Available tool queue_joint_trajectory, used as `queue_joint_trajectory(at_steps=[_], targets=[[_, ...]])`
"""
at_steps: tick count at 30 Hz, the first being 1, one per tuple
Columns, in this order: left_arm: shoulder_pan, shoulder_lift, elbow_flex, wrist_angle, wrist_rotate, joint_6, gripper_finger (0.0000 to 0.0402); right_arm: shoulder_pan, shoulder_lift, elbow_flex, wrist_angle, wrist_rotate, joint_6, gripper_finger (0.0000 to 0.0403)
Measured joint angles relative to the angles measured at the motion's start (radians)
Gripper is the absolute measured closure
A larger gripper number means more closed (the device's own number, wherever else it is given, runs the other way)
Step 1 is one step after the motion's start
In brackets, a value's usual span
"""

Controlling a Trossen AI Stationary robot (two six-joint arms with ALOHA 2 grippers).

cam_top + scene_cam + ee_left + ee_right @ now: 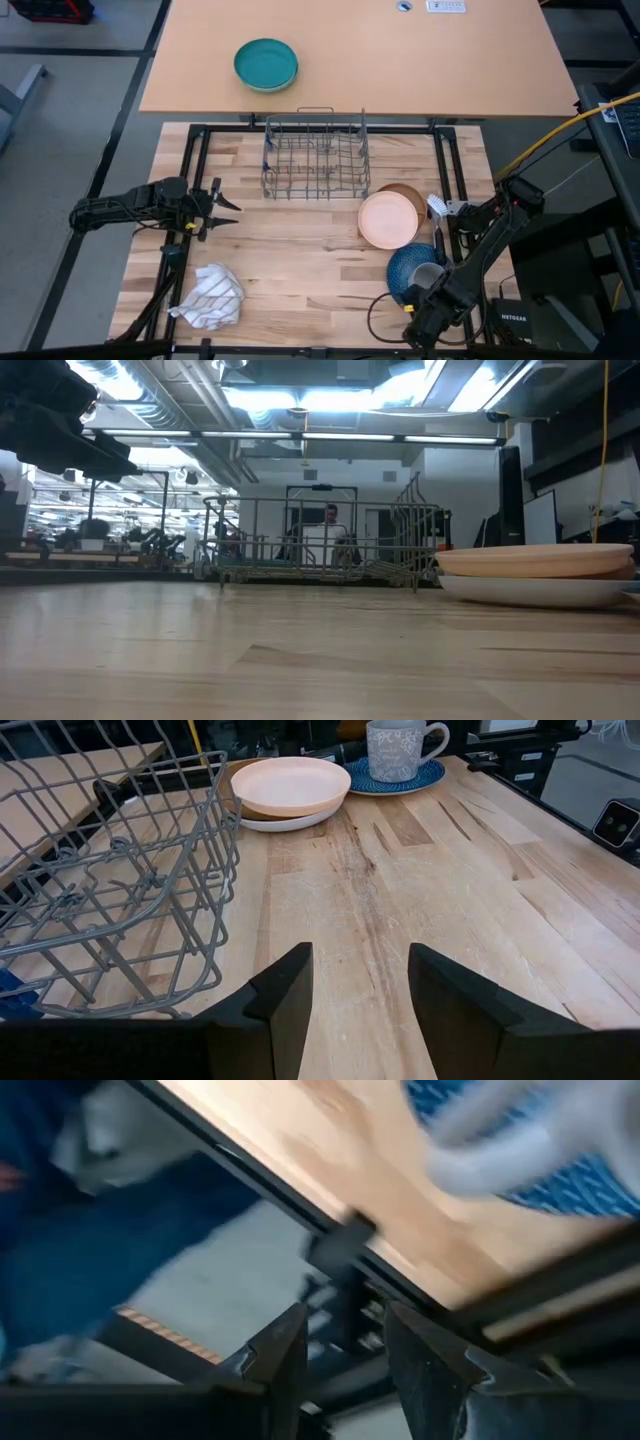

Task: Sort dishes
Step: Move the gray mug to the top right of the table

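A peach-pink bowl (388, 220) (290, 785) sits stacked on a white plate (305, 820) (540, 592) at the table's right, just near of the wire dish rack (315, 155). Nearer the front edge lies a blue plate (405, 265) (425, 778) with a grey mug (400, 748) standing on it. My left gripper (228, 205) (360, 1010) waits open at the table's left, pointing toward the dishes. My right gripper (418, 325) (345, 1365) hangs open over the table's near edge beside the blue plate (590, 1180), tilted downward, with nothing between its fingers.
A teal-green bowl (266, 64) rests on the far table. A white striped cloth (210, 297) lies crumpled at the near left. The black frame rails (195, 180) border the wooden top. A person shows far off behind the rack (330, 545).
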Motion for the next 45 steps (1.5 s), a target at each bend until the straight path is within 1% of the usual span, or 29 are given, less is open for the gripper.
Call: queue_joint_trajectory(at_steps=[2, 4, 9, 11, 16, 23, 31, 33, 40, 45], targets=[[0.000, 0.000, 0.000, 0.000, 0.000, 0.000, 0.0247, 0.005, -0.001, 0.000, -0.031, -0.014, -0.003, 0.0265], [0.000, 0.000, 0.000, 0.000, 0.000, 0.000, 0.0247, 0.019, -0.005, 0.000, -0.041, -0.004, -0.004, 0.0265], [0.000, 0.000, 0.000, 0.000, 0.000, 0.000, 0.0247, 0.038, -0.007, 0.000, -0.053, 0.165, -0.044, 0.0265], [0.000, 0.000, 0.000, 0.000, 0.000, 0.000, 0.0247, 0.037, -0.007, 0.000, -0.076, 0.195, -0.047, 0.0265], [0.000, 0.000, 0.000, 0.000, 0.000, 0.000, 0.0247, 0.036, -0.007, 0.000, -0.147, 0.177, -0.042, 0.0265], [0.001, 0.000, 0.000, 0.000, 0.000, 0.000, 0.0247, 0.035, 0.001, 0.000, -0.116, 0.178, -0.037, 0.0265], [0.001, 0.000, 0.000, 0.000, 0.000, 0.000, 0.0247, 0.035, 0.060, 0.000, -0.114, 0.170, -0.026, 0.0265], [0.001, 0.000, 0.000, 0.000, 0.000, 0.000, 0.0247, 0.035, 0.072, 0.000, -0.116, 0.188, -0.026, 0.0265], [0.000, 0.000, 0.000, 0.000, 0.000, 0.000, 0.0247, 0.035, 0.085, 0.000, -0.121, 0.321, -0.037, 0.0265], [0.000, 0.000, 0.000, 0.000, 0.000, 0.000, 0.0247, 0.030, 0.085, 0.000, -0.123, 0.448, -0.045, 0.0265]])
